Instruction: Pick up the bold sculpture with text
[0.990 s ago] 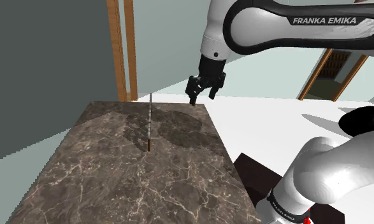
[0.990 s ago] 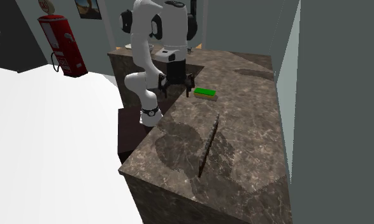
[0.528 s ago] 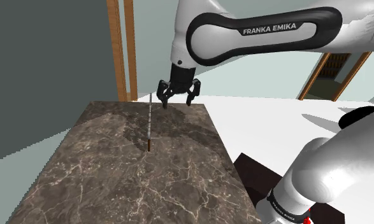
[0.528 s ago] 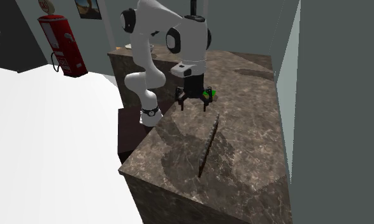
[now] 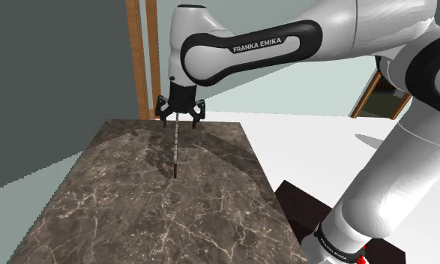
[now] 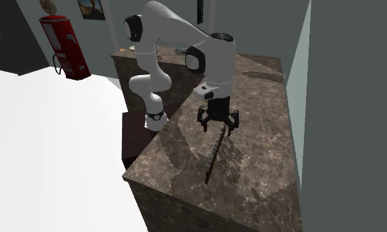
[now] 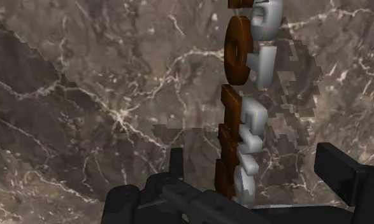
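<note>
Along the middle of the dark marble counter (image 5: 128, 210) the sculpture (image 5: 176, 150) stands on edge, a thin strip of brown and white letters running from near to far. Over its far end hovers the gripper (image 5: 180, 120), fingers spread wide either side of the lettering and touching nothing. This looks like the approach: next it should lower squarely, then close across the thin width without tipping the strip.

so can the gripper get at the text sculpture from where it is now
Probably yes: the gripper hangs open just over one end of the sculpture on the countertop, letters between its fingers, nothing blocking the way.
</note>
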